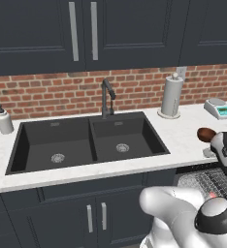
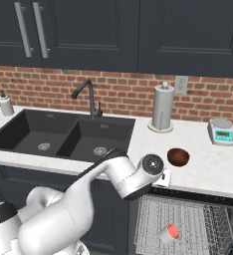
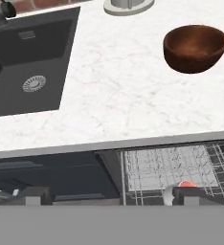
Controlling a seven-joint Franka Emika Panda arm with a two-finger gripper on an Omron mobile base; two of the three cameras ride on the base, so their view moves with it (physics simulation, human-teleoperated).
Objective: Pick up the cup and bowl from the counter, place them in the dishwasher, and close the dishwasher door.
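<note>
Grey wire rack (image 2: 188, 219) of the dishwasher (image 2: 138, 219) sits pulled out nearest the base. The cup (image 2: 169, 232) lies tipped on its side in the rack, red inside showing. Tool (image 3: 109, 198) hangs above the desk's front edge, over the rack; fingers (image 3: 35, 196) spread wide, nothing between them. White speckled desk (image 2: 208, 169) beyond. The bowl (image 2: 178, 157) stands upright on it, just past the tool, right of the black double sink (image 2: 58, 134). Farther back: paper-towel roll (image 2: 163, 107), kitchen scale (image 2: 221, 131), brick wall (image 2: 123, 92).
</note>
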